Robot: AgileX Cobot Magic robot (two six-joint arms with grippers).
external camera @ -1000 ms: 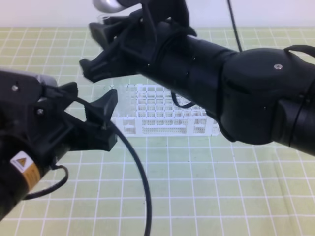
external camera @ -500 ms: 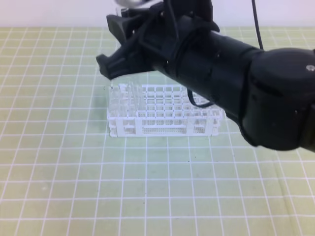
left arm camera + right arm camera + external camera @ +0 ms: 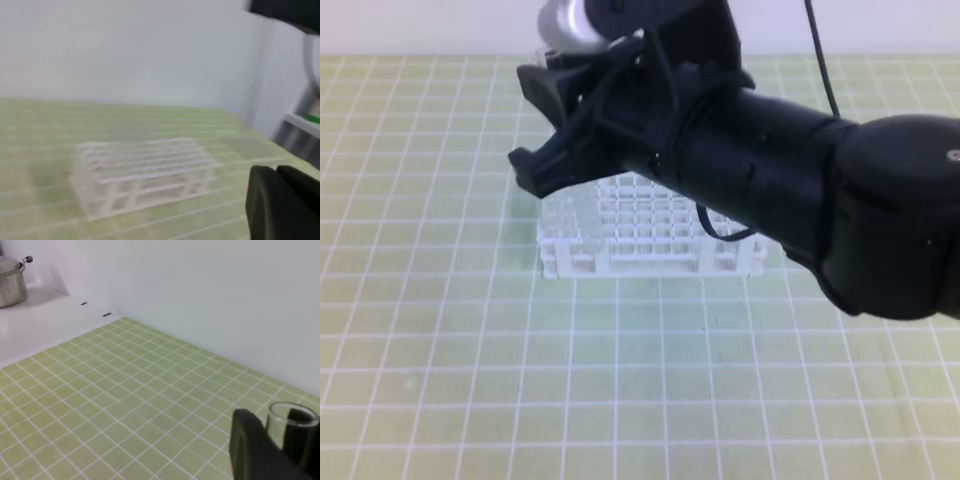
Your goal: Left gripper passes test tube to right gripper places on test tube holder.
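Observation:
My right gripper (image 3: 525, 125) hangs above the left end of the test tube holder (image 3: 650, 228), a white lattice rack on the green grid mat. In the right wrist view the open rim of the clear test tube (image 3: 292, 421) stands between the black fingers (image 3: 250, 445), so the right gripper (image 3: 275, 445) is shut on it. From the exterior view the tube is almost invisible. My left gripper (image 3: 277, 200) shows only in its own wrist view, fingers pressed together with nothing between them, well back from the blurred holder (image 3: 140, 172).
Faint clear tubes (image 3: 565, 205) stand in the rack's left column. The bulky right arm (image 3: 800, 190) covers the rack's back right, with a black cable (image 3: 820, 60) above. A metal pot (image 3: 10, 280) sits on a white counter beyond the mat.
The left arm has pulled out of the exterior view and its jaws have shut. The right gripper has shifted a little down and left over the rack's left end.

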